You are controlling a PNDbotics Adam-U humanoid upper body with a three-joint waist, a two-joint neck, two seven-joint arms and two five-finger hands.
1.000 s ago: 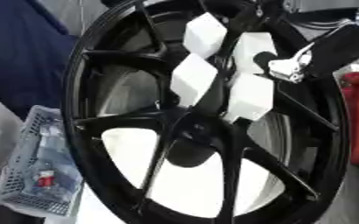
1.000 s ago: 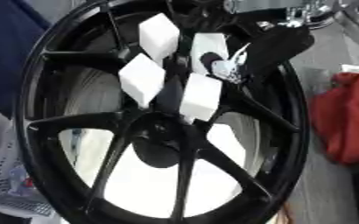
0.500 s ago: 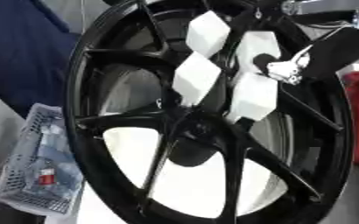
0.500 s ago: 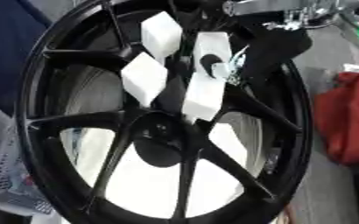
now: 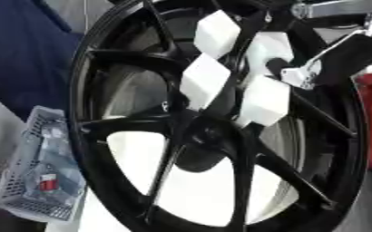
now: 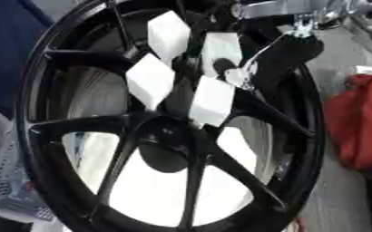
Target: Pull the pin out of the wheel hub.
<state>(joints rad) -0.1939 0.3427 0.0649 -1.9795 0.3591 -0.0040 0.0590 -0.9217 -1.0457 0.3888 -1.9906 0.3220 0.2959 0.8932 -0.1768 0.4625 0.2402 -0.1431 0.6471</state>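
step: pull pin | my right robot hand [image 5: 245,81], upper middle, white fingers bent at wheel hub [image 5: 209,136]; can't tell what they hold | tip: pull straight out

Looks like a workshop or lab bench: black alloy wheel [image 5: 221,136] lying flat, grey mesh parts basket [image 5: 38,172] beside it.

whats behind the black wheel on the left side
Behind the black wheel, left, a grey mesh basket holds small items, one red; dark blue fabric shows above. The rim covers the basket's right part.
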